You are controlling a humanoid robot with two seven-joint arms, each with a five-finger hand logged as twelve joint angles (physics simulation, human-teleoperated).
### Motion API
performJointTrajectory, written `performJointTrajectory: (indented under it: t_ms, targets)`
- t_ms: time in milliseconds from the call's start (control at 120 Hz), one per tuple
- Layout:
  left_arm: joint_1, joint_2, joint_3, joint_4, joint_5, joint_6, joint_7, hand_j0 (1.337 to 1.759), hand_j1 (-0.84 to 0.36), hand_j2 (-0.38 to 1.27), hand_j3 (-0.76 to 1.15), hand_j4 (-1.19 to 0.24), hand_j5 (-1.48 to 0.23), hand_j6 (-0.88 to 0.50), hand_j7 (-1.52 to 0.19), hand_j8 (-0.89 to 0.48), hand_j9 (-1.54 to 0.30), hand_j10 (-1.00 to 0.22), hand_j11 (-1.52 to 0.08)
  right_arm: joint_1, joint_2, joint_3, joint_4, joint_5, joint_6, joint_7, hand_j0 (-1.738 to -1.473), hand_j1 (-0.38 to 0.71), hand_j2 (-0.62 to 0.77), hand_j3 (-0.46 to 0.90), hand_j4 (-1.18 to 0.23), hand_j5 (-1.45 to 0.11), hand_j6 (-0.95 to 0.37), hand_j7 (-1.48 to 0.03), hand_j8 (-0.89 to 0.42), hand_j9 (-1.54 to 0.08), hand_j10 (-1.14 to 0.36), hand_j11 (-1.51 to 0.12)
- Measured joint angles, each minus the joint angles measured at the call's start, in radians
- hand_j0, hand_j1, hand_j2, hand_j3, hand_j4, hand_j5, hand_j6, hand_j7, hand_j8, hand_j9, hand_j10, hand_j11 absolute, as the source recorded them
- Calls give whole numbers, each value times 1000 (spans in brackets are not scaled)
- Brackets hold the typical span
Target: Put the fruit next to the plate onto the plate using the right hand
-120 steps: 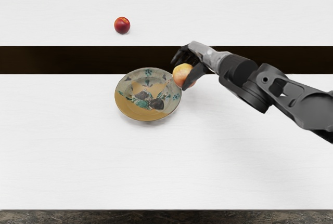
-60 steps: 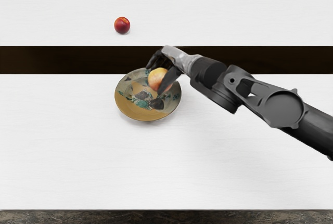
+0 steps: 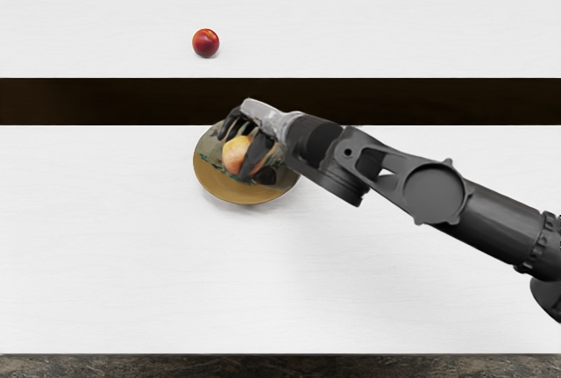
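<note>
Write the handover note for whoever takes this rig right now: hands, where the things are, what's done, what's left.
Right hand: shut on the orange-yellow fruit, arm reaching in from the right.
Left hand: not in view.
The held fruit is over the plate, low in it; whether it touches the plate cannot be told.
A red fruit lies on the far surface beyond the dark gap, apart from the job.
Done: fruit grasped and positioned over the plate.
Left: open the fingers to release it, then pull the hand clear.

A red fruit (image 3: 205, 43) is placed on the far surface (image 3: 394, 27); a dark gap (image 3: 105, 101) is seen before it.
</note>
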Motion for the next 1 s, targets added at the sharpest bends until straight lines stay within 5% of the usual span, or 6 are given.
performJointTrajectory:
  t_ms: [225,392,633,767,1000]
  targets:
    - [-1,0,0,0,0,0,0,1658,71,46,0,-232,-301,-232,-301,-232,-301,-232,-301,1,5,-18,1,-1,-11,0,-1657,194,336,0,-566,-764,-470,-749,-417,-749,-481,-761]
    - [-1,0,0,0,0,0,0,1658,71,46,0,-232,-301,-232,-301,-232,-301,-232,-301,6,5,-42,24,-1,-117,0,-1658,-66,142,0,-287,-385,-245,-379,-221,-378,-249,-384]
    - [-1,0,0,0,0,0,0,1658,71,46,0,-231,-301,-231,-301,-231,-301,-231,-301,38,-167,-29,165,85,-126,0,-1658,-228,38,0,-118,-156,-106,-154,-98,-154,-106,-156]
    - [0,0,0,0,0,0,0,1658,71,46,0,-231,-301,-231,-301,-231,-301,-231,-301,40,-287,43,190,249,23,4,-1658,-263,17,0,-81,-106,-75,-105,-71,-105,-75,-106]
    - [-1,0,0,0,0,0,0,1658,71,46,0,-232,-301,-232,-301,-232,-301,-232,-301,31,-467,132,170,514,367,84,-1658,-289,0,0,-53,-69,-52,-69,-50,-69,-51,-69]
